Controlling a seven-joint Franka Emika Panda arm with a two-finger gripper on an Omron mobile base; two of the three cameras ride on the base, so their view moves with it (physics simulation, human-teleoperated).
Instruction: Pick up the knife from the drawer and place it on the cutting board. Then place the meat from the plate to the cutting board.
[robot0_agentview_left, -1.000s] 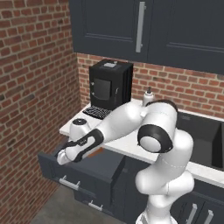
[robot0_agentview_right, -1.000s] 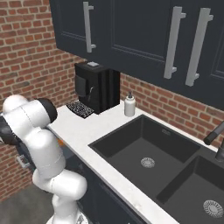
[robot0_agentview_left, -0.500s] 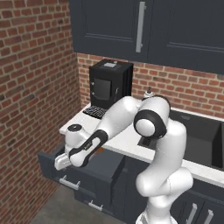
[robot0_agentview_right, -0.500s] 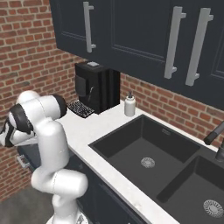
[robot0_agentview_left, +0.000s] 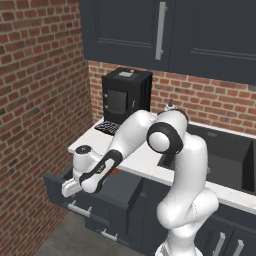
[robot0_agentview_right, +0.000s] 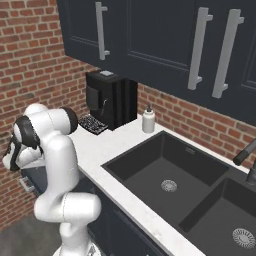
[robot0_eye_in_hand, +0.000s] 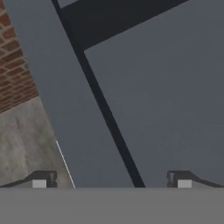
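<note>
Even, soft rendered light; sharp, faint shadows, no glare.

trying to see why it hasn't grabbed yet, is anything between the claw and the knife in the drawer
Nothing visible blocks it. The open claw hangs over the pulled-out drawer, looking at its front edge and bare grey inside. The knife itself cannot be made out, so its exact spot is unclear.

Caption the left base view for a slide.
White arm reaches down, open claw over the pulled-out drawer.
</note>
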